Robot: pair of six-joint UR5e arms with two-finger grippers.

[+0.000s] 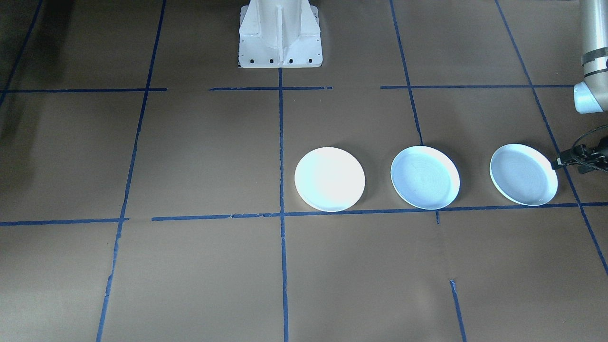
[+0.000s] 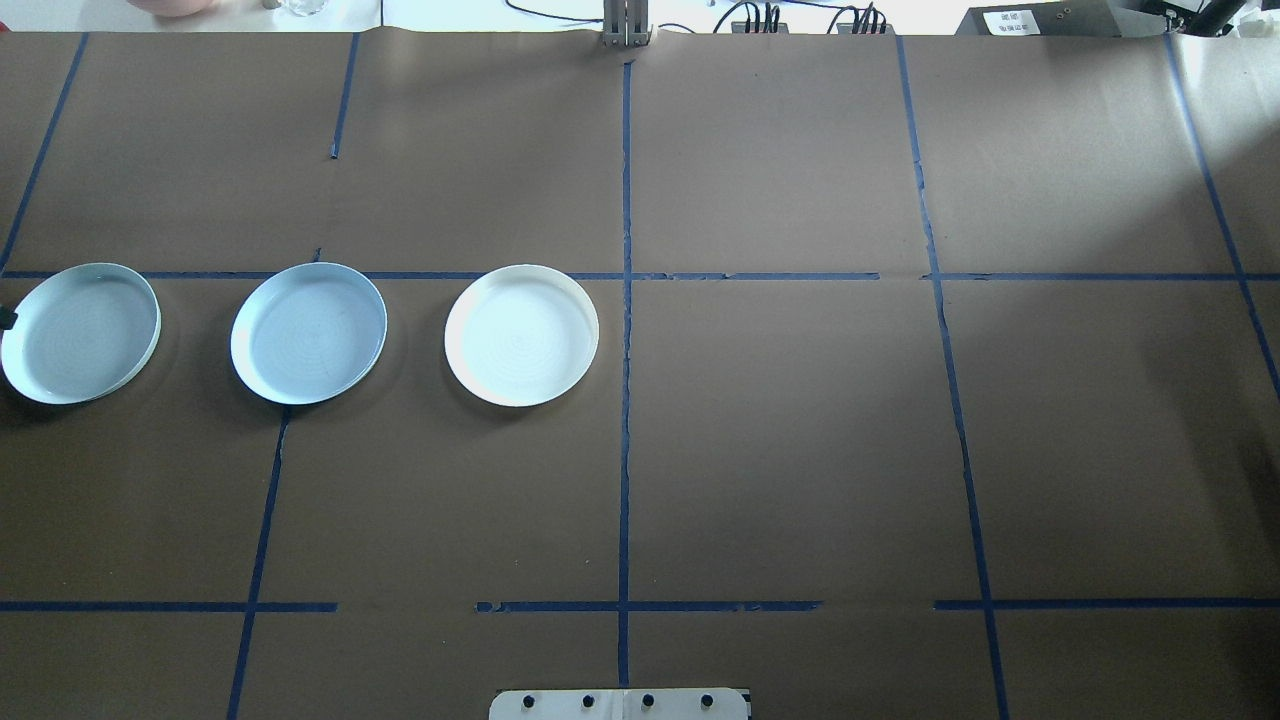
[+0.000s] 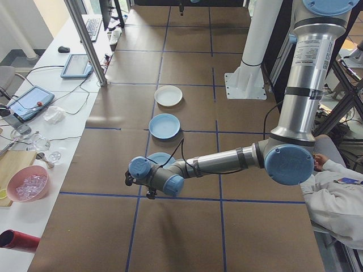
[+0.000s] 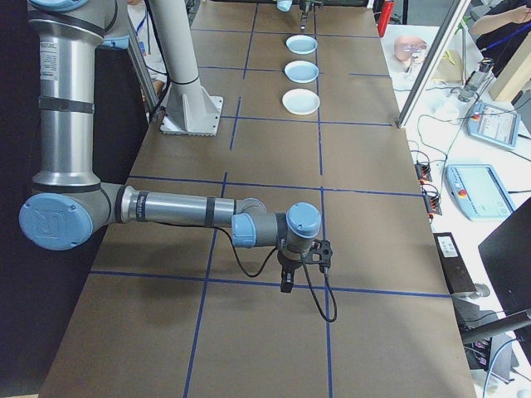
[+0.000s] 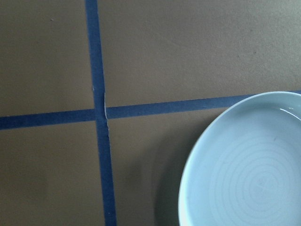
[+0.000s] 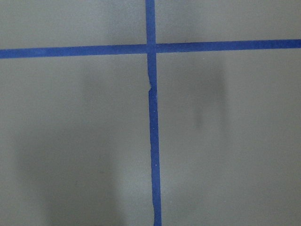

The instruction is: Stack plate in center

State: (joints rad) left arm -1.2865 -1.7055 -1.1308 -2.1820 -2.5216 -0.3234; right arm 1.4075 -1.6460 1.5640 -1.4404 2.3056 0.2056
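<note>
- Front-facing view: white plate (image 1: 329, 178), middle plate (image 1: 425, 177), outer plate (image 1: 523, 174) in a row on tabletop (image 1: 190, 266), apart, unstacked; left tool (image 1: 580, 158) level with outer rim, likely for edge pickup; jaw state cannot tell.
- Overhead: same row, white plate nearest centre line.
- Right side view: right tool (image 4: 304, 267) far from plates, idle; state cannot tell.

Brown paper covers the table (image 2: 800, 450), crossed by blue tape lines (image 2: 625, 400). On the side bench sit two tablets (image 3: 76, 65), a pink bowl (image 3: 27, 184) holding what may be ice, and a red cylinder (image 3: 17, 240).
</note>
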